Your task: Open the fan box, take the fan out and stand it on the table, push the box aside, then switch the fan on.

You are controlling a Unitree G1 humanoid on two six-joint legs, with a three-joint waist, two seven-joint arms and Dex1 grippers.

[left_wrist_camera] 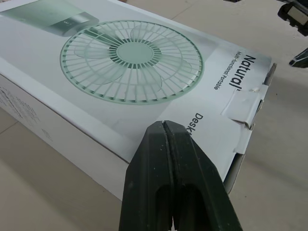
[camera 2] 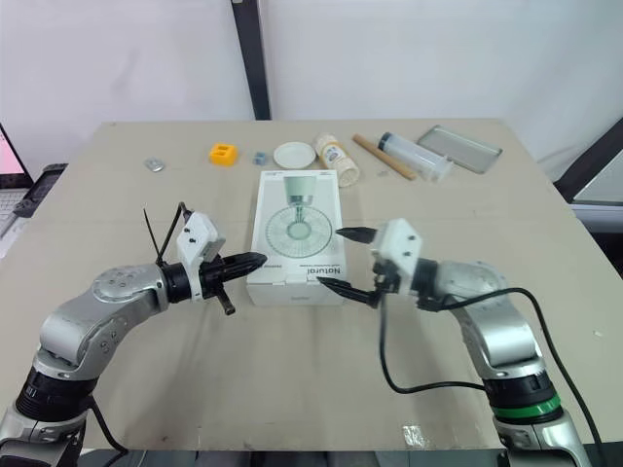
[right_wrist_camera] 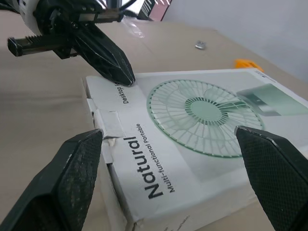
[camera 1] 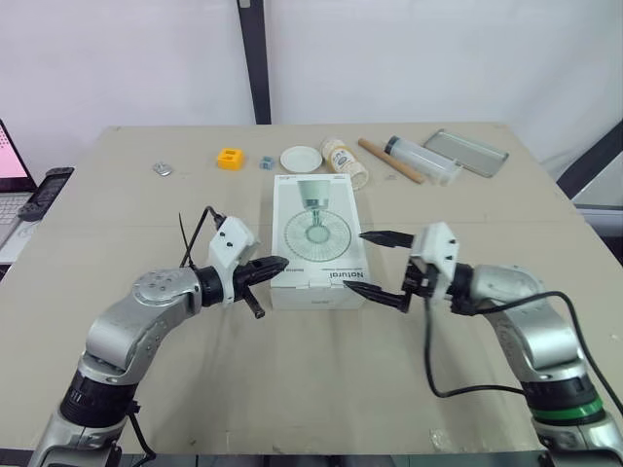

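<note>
On a beige desk [camera 1: 321,389] before a white wall [camera 1: 409,58] lies the fan box [camera 1: 316,233], left gripper [camera 1: 273,264] fingers together at its corner, right gripper [camera 1: 355,260] fingers wide apart.

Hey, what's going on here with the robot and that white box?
The robot is just starting on a fan box, which lies flat and closed on the table. The left claw is shut, with its tip at the near left corner of the box top. The right claw is open wide around the near right corner. The fan has not come out yet.
</note>
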